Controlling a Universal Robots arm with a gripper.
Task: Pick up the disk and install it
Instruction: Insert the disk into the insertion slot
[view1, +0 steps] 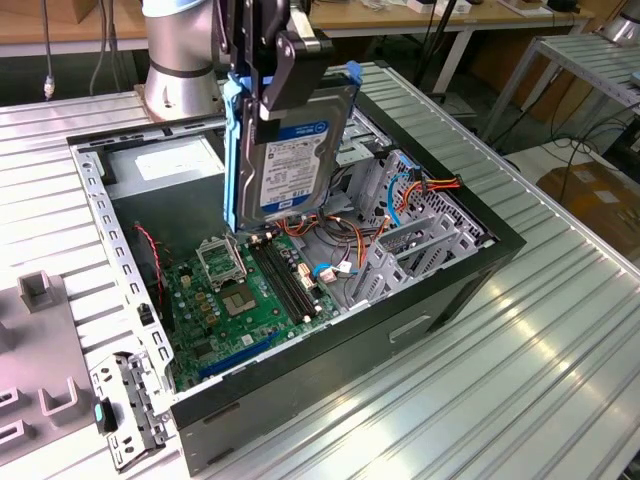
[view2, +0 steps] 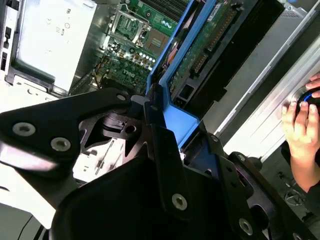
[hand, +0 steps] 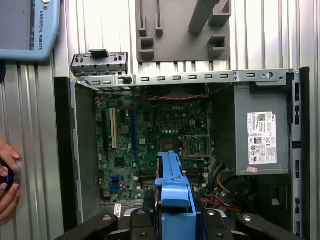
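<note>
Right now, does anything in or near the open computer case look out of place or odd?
Nothing looks damaged. The disk is not in a bay: the gripper holds it on edge above the motherboard. A person's hand rests on the table close to the case.

The disk is silver metal with a white-and-blue label marked by black barcodes. Bright blue rails run along its edges. The gripper is black. The motherboard is green, crossed by long black slots. The case is black outside and bare grey steel inside. The wires are orange, red and yellow. The power supply is grey with a white sticker. The worktop is pale silver, ribbed in straight parallel lines.
</note>
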